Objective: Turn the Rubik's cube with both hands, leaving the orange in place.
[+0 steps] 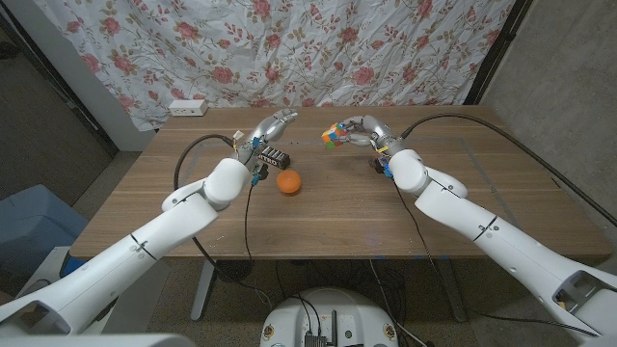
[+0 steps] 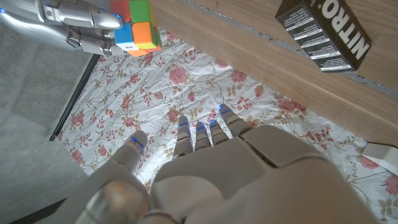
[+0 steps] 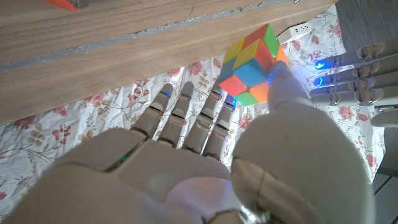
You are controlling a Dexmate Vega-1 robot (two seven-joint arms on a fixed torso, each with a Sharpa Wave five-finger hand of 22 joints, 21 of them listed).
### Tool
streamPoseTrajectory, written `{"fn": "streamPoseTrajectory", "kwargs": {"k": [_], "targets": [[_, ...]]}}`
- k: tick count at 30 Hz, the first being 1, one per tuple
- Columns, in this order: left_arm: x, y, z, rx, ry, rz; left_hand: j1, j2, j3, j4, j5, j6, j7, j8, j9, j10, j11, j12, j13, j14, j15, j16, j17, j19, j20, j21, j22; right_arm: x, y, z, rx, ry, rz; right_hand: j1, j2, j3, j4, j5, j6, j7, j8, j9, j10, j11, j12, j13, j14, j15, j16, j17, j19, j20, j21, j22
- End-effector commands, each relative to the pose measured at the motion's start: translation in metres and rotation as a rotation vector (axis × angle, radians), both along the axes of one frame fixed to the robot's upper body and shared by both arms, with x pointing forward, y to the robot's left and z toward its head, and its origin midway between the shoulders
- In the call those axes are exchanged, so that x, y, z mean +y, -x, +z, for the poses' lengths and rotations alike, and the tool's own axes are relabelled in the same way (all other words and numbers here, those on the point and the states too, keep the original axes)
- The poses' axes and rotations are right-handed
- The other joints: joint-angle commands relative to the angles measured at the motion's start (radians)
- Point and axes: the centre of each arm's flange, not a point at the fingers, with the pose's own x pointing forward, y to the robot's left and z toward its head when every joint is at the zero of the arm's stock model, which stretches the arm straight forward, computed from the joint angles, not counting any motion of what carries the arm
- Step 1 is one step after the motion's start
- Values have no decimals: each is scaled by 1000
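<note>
My right hand [image 1: 364, 131] holds the Rubik's cube [image 1: 334, 134] up above the far middle of the table, pinching it between thumb and fingers. The cube [image 3: 252, 62] stands against the thumb of that hand [image 3: 205, 162] in the right wrist view. A short gap away, my left hand [image 1: 274, 126] is raised with its fingers stretched toward the cube and nothing in it. In the left wrist view this hand [image 2: 211, 168] has its fingers apart, and the cube [image 2: 134, 25] sits in the other hand beyond them. The orange [image 1: 288, 183] lies on the table below and between the hands.
A black box [image 1: 274, 156] marked NITRO [image 2: 323, 31] lies on the table under my left hand, just behind the orange. A white power strip [image 1: 188, 106] sits at the far left edge. A flowered cloth [image 1: 386, 48] hangs behind the table [image 1: 434, 241].
</note>
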Motion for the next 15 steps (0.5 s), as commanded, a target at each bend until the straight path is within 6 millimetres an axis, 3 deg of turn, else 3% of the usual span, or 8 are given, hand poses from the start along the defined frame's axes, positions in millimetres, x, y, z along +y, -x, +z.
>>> {"fn": "streamPoseTrajectory", "kwargs": {"k": [1,15], "targets": [[-21,6,6,-78,-107,84,-7,76,-1,16,6,15,-5,2,1,6,-2,-2,1,-1,-3,2,6,-2,-1,0,3,-1,-6,-4,1,-65,10,15,25,-4,1,4,23,-8,9,4,32,-21,1,4,8,-121,4,3,2,2,-2,3],[-28,9,2,-151,-158,150,-15,75,-27,53,9,34,-29,-5,1,1,-14,-8,1,-27,-17,-5,9,-42,-17,-11,5,1,-18,-1,-2,-101,10,17,32,-10,1,2,30,-9,10,2,38,-21,-4,7,7,-122,7,4,1,3,-3,3]]}}
